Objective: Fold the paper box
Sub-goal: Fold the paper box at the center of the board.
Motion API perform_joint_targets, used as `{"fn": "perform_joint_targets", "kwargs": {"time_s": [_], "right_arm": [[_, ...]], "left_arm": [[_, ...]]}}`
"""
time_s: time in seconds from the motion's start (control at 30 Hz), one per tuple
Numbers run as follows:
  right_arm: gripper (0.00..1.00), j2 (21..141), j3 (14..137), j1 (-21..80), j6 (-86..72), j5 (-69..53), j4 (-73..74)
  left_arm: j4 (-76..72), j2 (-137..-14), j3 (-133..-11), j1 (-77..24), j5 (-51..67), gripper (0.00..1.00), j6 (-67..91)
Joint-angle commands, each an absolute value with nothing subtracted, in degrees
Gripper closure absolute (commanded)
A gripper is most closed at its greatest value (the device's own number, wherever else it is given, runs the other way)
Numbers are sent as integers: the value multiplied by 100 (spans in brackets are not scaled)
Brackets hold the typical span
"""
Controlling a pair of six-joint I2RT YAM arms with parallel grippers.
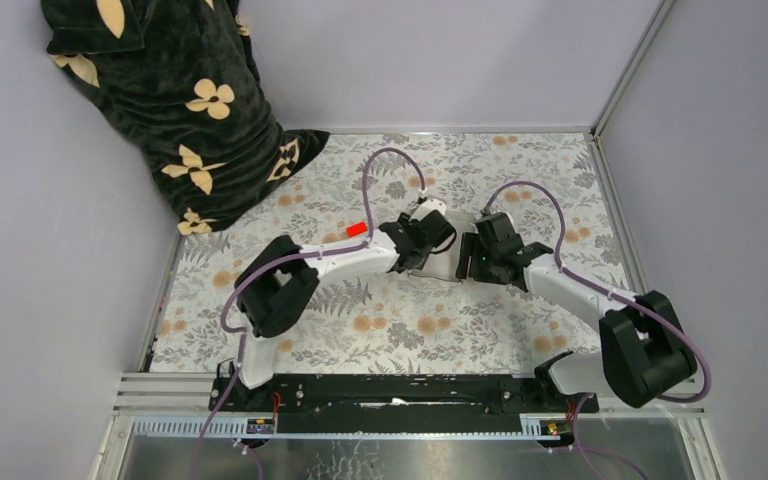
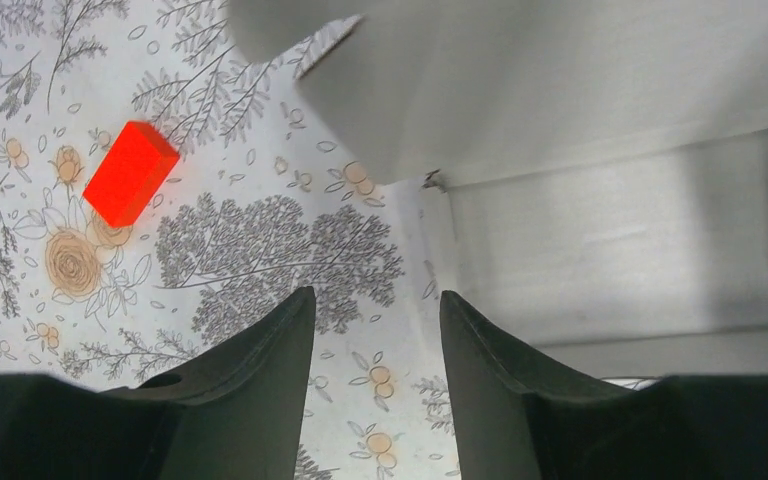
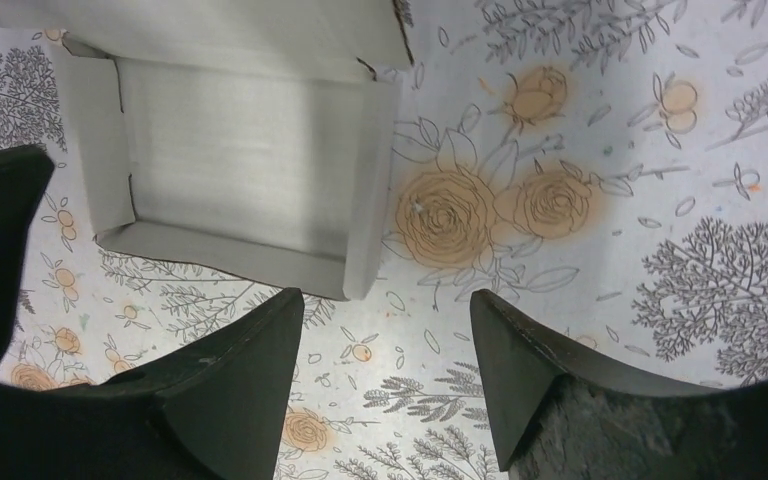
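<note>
- White thin-cardboard paper box (image 1: 447,262): partly folded into a shallow square tray with low walls standing on its sides. One wider flap (image 3: 190,35) rises along its far edge. The inside shows only its own bare cardboard floor (image 3: 240,150). It lies on the floral-printed tablecloth (image 2: 260,250).
- Left gripper (image 2: 375,295): black fingers apart, with only tablecloth between them. It is just beside the paper box's left wall, and I cannot tell whether it touches.
- Right gripper (image 3: 388,295): black fingers apart and clamped on nothing. It hangs over the tablecloth just beside the paper box's near right corner.
- From above, both grippers crowd over the paper box, so only a white sliver of it shows between them.
- In the left wrist view, the paper box (image 2: 610,230) is cut off at the top and right edges, and its raised flap is blurred.
- Black shape (image 3: 0,250): cut off at the edge, left of the paper box. What it is cannot be made out.
- Small red rectangular block (image 2: 130,172): smooth and matte, lying flat, well to the left of the paper box.
- Dark plush cloth with cream flower motifs (image 1: 180,110): heaped far behind and left of the paper box.
</note>
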State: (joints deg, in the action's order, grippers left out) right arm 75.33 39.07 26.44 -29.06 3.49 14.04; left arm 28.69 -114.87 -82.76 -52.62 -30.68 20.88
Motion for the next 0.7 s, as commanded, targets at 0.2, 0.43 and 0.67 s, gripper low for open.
{"fn": "perform_joint_targets", "kwargs": {"time_s": [0.2,0.43,0.67], "right_arm": [[39,8225,4939,2610,-2380,717,1947],[43,8596,5242,2615,-2312,952,2217],[46,8877,5424,2621,-2371,1004,2294]], "left_arm": [[2008,-9965,-7001,-4476,-2200,74,2579],[1714,-9538,-6390,-4064,-1718,90,2938],[1443,-9487,-6051,-3854,-1379,88,3072]]}}
